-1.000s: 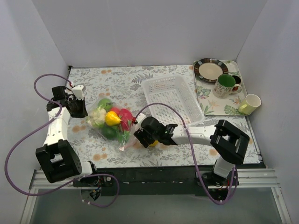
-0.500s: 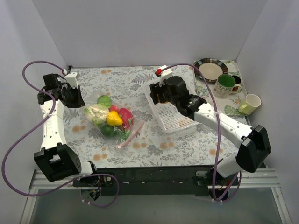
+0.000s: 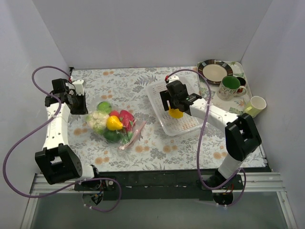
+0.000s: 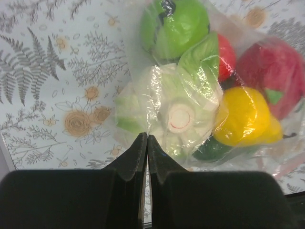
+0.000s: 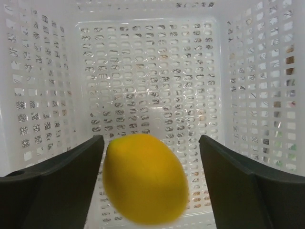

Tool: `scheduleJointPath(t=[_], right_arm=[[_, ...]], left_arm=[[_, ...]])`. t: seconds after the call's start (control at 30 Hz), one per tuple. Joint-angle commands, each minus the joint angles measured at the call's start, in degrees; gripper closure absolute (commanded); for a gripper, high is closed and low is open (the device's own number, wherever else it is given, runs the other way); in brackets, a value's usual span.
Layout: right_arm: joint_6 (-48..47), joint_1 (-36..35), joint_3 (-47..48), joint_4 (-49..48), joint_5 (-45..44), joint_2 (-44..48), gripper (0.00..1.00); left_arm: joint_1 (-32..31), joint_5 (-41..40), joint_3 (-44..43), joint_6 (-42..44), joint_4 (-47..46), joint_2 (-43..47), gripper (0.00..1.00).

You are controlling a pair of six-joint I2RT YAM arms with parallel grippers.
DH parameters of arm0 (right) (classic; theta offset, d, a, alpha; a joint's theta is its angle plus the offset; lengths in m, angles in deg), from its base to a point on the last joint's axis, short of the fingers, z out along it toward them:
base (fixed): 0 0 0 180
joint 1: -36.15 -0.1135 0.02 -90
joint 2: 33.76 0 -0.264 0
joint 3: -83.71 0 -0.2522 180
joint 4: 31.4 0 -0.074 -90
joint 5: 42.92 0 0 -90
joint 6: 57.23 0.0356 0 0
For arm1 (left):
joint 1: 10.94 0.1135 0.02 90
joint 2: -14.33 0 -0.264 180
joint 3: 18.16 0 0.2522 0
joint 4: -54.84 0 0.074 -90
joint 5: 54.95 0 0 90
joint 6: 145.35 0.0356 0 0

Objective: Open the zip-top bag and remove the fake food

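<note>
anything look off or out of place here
A lemon shows blurred inside the open right gripper, above the basket, seemingly mid-drop rather than held. The basket sits skewed to the edges of the table. Nothing looks spilled or damaged.

lemon (image 5: 145,179) between spread jaws, basket (image 5: 147,71) walls flanking

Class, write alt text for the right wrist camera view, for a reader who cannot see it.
A yellow toy lemon, slightly blurred, is between the open fingers of the right claw, touching neither. Behind it is the floor of a white perforated basket.
</note>
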Motion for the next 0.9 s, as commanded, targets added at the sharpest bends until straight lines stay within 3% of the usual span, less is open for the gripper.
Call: scheduleJointPath(t=[0.0,0.13,0.23,0.33,0.37,0.4,0.47,0.57,0.63,0.73,0.87], right_arm=[[-1.29,-3.29,-1.55,-5.56,-5.22,10.08,0.05],[-2.53,-8.48,-2.71,-5.75,-10.76,13.36,0.01],[-2.7,-12.61,-3.75,-4.77,-8.4,15.46,0.01],[-2.45,-19.46,-9.54,-8.37,-6.03,18.89,0.14],[-1.57,-20.96,-10.86,-9.17,-4.45,19.42,0.26],[-0.52,-23.32,-14.1,-9.96,-3.57,19.77,0.32],[2.28,-25.53,-16.93,-12.68,-2.68,19.6,0.46],[4.66,-26.94,-20.28,-16.11,0.57,17.85,0.59],[5.2,-27.39,-21.42,-19.36,3.54,16.0,0.59],[6.08,-27.83,-20.64,-23.05,6.45,11.96,0.5],[7.48,-27.83,-18.09,-26.4,9.0,5.47,0.31]], left_arm=[[-0.31,-8.24,8.29,2.85,-5.26,3.11,1.0],[-0.31,-11.68,12.7,4.26,-9.66,2.68,1.0],[-0.22,-12.92,14.38,4.53,-11.07,1.8,1.0],[-0.39,-13.36,15.17,4.53,-11.86,1.8,1.0],[-0.74,-13.71,15.69,4.53,-12.04,1.88,1.0],[-0.83,-14.06,15.96,4.53,-12.13,1.97,1.0],[-1.18,-14.67,16.66,4.7,-12.48,2.06,1.0],[-1.45,-15.12,17.37,4.71,-12.66,2.32,1.0],[-1.62,-15.12,17.9,4.79,-12.75,2.67,1.0],[-1.8,-15.21,18.69,4.62,-12.92,3.2,1.0],[-1.8,-15.21,19.39,4.62,-13.1,3.55,1.0]])
